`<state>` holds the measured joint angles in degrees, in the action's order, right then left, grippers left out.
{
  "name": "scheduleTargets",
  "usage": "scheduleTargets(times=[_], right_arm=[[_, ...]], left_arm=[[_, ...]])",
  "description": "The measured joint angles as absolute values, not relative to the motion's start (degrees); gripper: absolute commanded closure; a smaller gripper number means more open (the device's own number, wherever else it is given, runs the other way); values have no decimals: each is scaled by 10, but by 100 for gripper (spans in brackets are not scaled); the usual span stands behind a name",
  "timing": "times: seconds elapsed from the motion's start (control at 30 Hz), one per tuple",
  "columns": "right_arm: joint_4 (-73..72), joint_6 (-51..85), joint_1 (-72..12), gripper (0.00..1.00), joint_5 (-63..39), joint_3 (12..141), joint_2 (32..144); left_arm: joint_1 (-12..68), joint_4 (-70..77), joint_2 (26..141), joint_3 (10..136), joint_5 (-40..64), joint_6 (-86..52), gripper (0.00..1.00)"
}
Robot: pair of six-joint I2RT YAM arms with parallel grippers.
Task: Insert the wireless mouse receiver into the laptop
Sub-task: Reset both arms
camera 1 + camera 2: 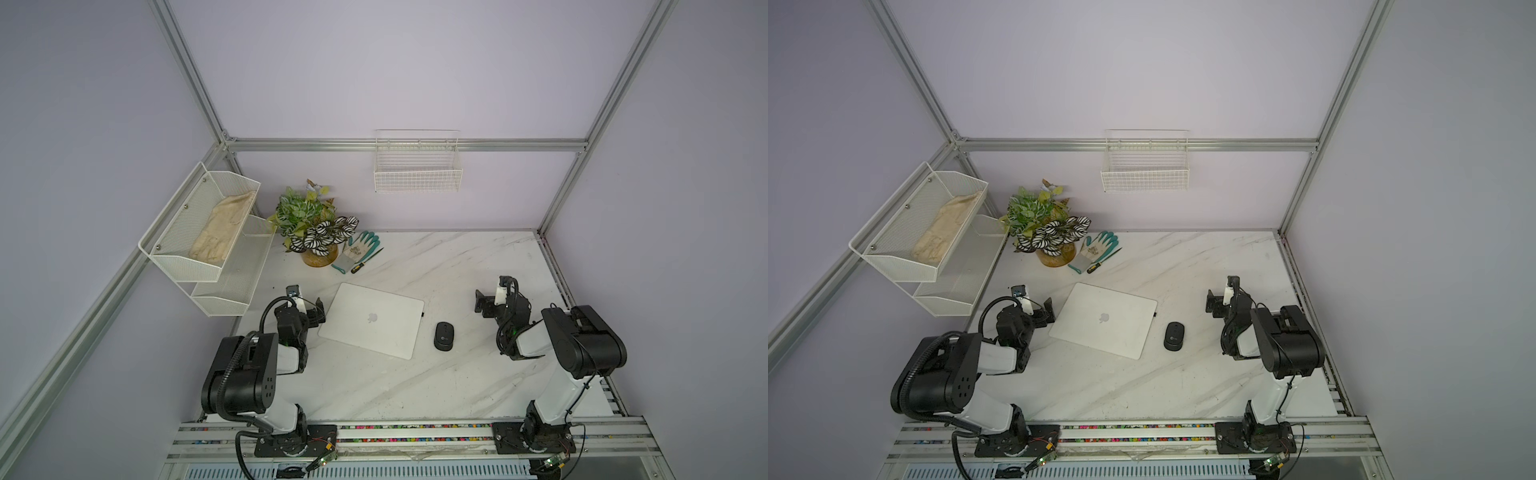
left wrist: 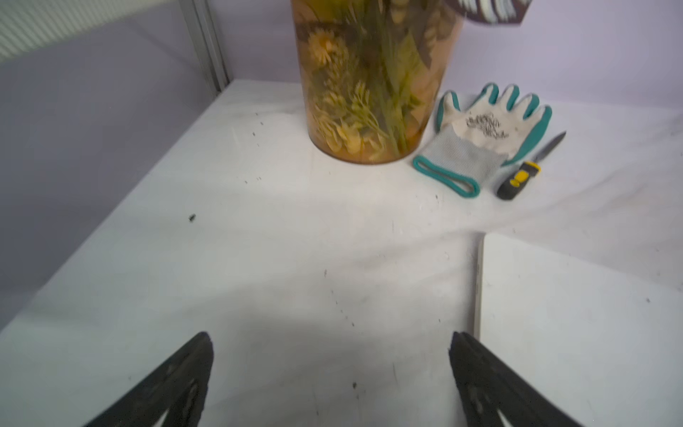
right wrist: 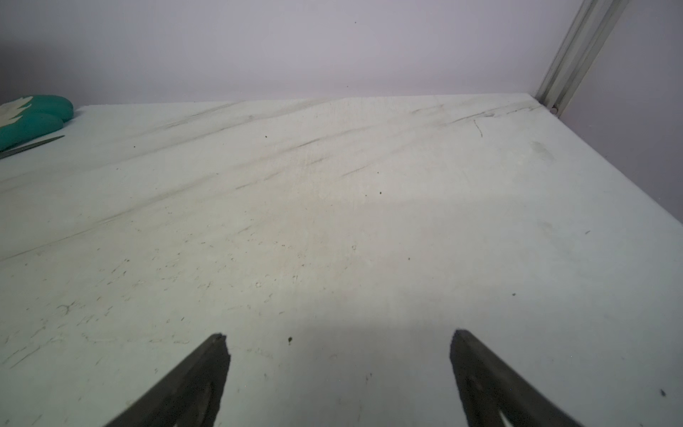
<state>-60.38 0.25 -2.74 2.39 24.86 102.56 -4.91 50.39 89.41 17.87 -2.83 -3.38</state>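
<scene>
Nearest the arm bases, the black mouse (image 1: 444, 336) (image 1: 1174, 336) sits on the table (image 1: 457, 374) just right of the laptop (image 1: 365, 332) (image 1: 1100, 332). The laptop is closed, lid up, lying a bit skewed. The receiver (image 1: 423, 312) (image 1: 1155, 313) is a tiny black speck right at the laptop's right edge. Too small to tell if it's actually plugged in or just touching.

The left gripper (image 1: 318, 311) (image 2: 330, 344) is low, just beside the laptop's left edge, jaws spread wide with nothing between them. The right gripper (image 1: 480, 301) (image 3: 338, 338) is well off to the right past the mouse, also wide apart and empty, over bare table.

Further back are a teal glove (image 1: 361, 247) (image 2: 488, 129) with a screwdriver (image 1: 365, 262) (image 2: 521, 177) beside it, next to a plant (image 1: 311, 228). On the back wall hangs a wire basket (image 1: 417, 174).
</scene>
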Motion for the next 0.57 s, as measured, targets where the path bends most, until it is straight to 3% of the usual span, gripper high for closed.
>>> scheduleTargets(times=[0.57], right_arm=[[-603,13,-4,3,16,269,1025]], left_arm=[[-39,501,894,207,-3,-18,0]])
